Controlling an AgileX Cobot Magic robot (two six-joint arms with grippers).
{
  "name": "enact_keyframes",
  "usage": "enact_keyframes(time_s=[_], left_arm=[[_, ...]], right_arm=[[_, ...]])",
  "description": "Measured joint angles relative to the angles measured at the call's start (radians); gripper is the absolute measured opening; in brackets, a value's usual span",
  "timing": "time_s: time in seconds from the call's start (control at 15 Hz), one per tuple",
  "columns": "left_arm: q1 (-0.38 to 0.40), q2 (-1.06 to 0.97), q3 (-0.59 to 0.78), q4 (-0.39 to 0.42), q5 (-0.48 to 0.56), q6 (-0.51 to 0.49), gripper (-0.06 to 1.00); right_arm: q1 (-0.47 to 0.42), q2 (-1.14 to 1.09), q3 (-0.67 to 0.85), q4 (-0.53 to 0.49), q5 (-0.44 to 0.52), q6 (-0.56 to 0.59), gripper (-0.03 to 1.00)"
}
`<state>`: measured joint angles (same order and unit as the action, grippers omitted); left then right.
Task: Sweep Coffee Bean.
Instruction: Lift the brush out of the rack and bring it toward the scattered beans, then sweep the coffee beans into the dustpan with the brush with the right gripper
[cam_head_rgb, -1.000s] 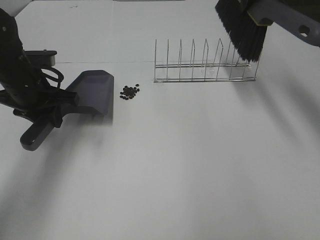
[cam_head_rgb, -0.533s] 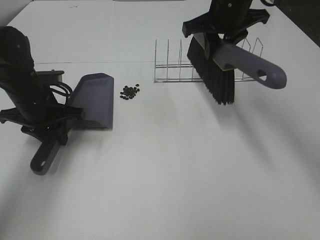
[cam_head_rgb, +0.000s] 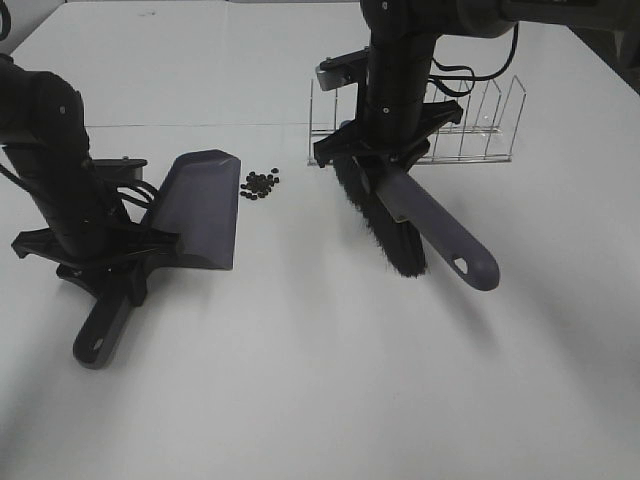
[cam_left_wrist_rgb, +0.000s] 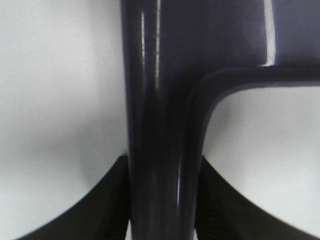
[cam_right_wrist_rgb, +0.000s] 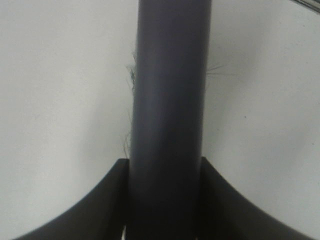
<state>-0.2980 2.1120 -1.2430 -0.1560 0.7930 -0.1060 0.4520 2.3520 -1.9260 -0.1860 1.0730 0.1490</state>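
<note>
the big white table (cam_head_rgb: 320, 400) fills the high view. the wire rack (cam_head_rgb: 480, 125) stands at about 1 o'clock on it. the grey dustpan (cam_head_rgb: 200, 210) lies at about 9 o'clock, flat on the table, with its wide mouth facing 3 o'clock. the left gripper (cam_head_rgb: 108, 262) is clenched tight on the dustpan's handle, and the left wrist view shows the handle squeezed between the two jaws. the brush (cam_head_rgb: 400, 235) is near the middle, just in front of the rack, with its black hairs pointing down; i cannot tell if they touch the table. the right gripper (cam_right_wrist_rgb: 165, 200) is clenched around the brush's handle. the coffee beans (cam_head_rgb: 260, 184) are the smallest things here. they sit in a little dark heap just beside the dustpan's mouth, at about 2 o'clock from the pan, and the brush is well apart from them at about 4 o'clock. i think the beans are light, hard and smooth, so they will roll and scatter if hit fast. they are too tiny to pinch, so it is best to push them softly with the hairs toward 9 o'clock, into the pan.
</note>
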Motion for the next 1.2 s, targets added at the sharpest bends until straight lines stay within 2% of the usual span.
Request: enact_keyframes(time_s=[0.13,0.33,0.6,0.8,1.07,1.2], left_arm=[[-0.006,0.0,0.0,0.004,0.001,0.0,0.32],[-0.007,0.0,0.0,0.004,0.001,0.0,0.32],[-0.007,0.0,0.0,0.004,0.0,0.0,0.32],[-0.007,0.0,0.0,0.004,0.0,0.0,0.32],[-0.007,0.0,0.0,0.004,0.0,0.0,0.32],[-0.007,0.0,0.0,0.004,0.0,0.0,0.32]], right_arm=[[0.04,0.025,-0.023,-0.001,-0.01,0.0,0.28],[0.093,0.098,-0.108,0.006,0.035,0.0,0.28],[0.13,0.244,-0.37,0.068,0.147,-0.004,0.28],[0.158,0.322,-0.543,0.172,0.153,-0.028,0.28],[0.187,0.323,-0.57,0.201,0.154,-0.033,0.28],[0.186,0.29,-0.57,0.165,0.156,-0.033,0.28]])
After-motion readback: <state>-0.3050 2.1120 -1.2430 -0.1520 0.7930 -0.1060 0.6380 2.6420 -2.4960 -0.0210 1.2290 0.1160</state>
